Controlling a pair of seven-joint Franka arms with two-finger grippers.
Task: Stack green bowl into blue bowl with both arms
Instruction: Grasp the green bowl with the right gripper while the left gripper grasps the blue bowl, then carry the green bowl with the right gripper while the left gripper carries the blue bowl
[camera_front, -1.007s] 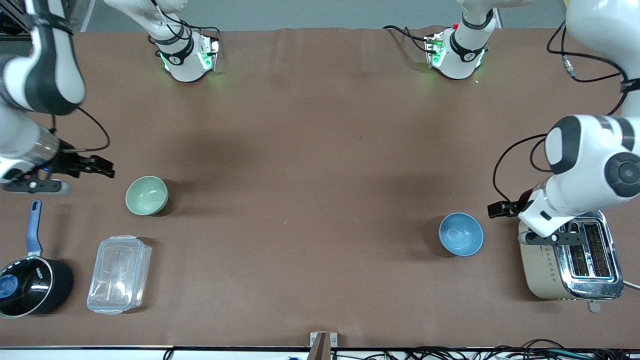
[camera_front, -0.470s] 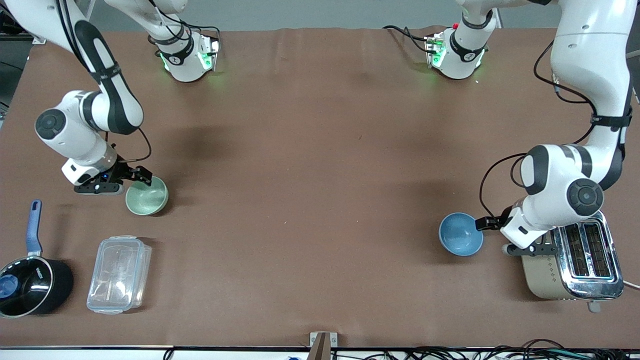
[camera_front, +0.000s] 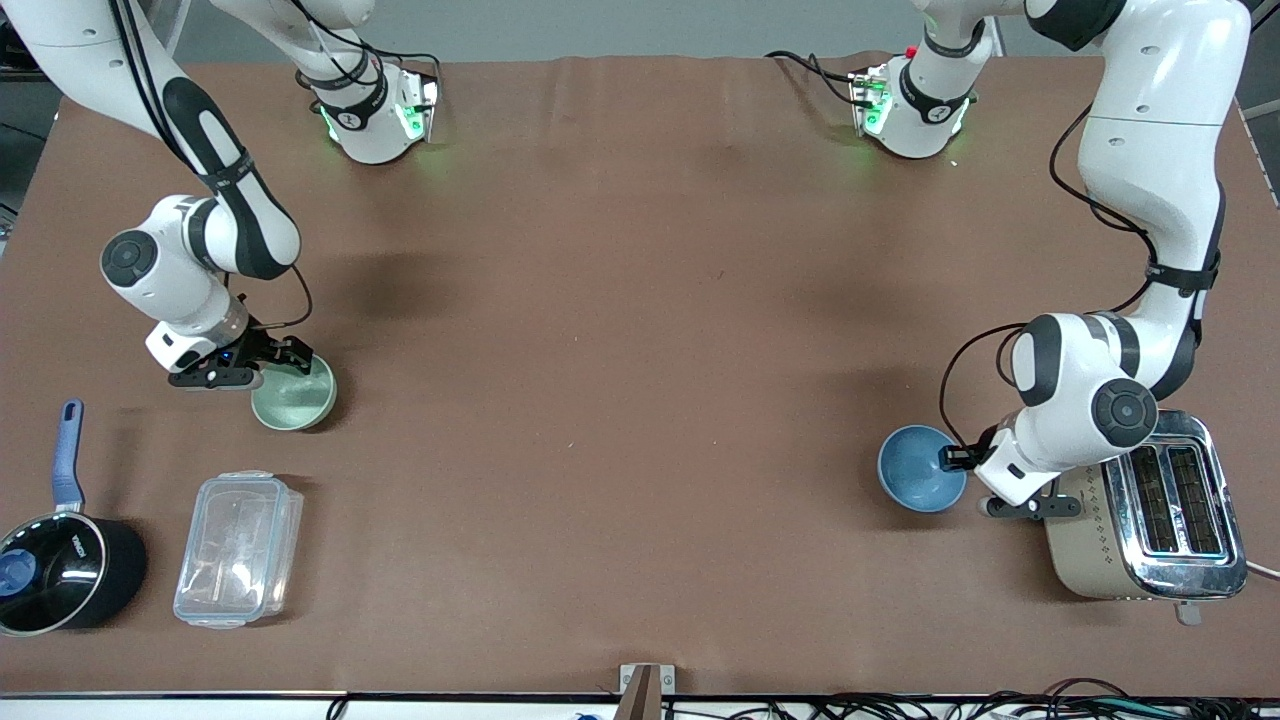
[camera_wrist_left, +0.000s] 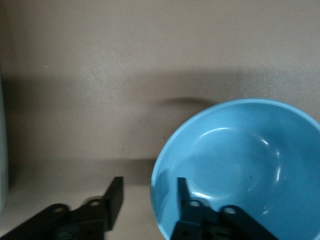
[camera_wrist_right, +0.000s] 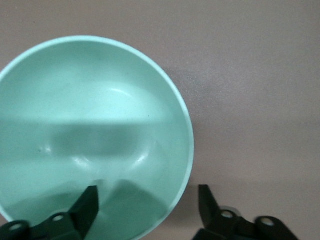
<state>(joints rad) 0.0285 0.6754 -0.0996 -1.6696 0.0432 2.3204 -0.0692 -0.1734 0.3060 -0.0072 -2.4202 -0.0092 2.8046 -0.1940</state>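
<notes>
The green bowl (camera_front: 294, 392) stands upright on the table toward the right arm's end; it also shows in the right wrist view (camera_wrist_right: 90, 135). My right gripper (camera_front: 283, 359) is open and straddles its rim, one finger inside the bowl and one outside. The blue bowl (camera_front: 920, 468) stands upright toward the left arm's end, beside the toaster; it also shows in the left wrist view (camera_wrist_left: 240, 165). My left gripper (camera_front: 955, 458) is open and straddles its rim, one finger inside and one outside.
A silver toaster (camera_front: 1145, 520) stands close beside the blue bowl under the left arm. A clear plastic container (camera_front: 238, 548) and a black saucepan with a blue handle (camera_front: 58, 555) lie nearer the front camera than the green bowl.
Both arms have come down from beside the bowls. Each open gripper has moved in over its bowl's rim. The bowls have not moved.
</notes>
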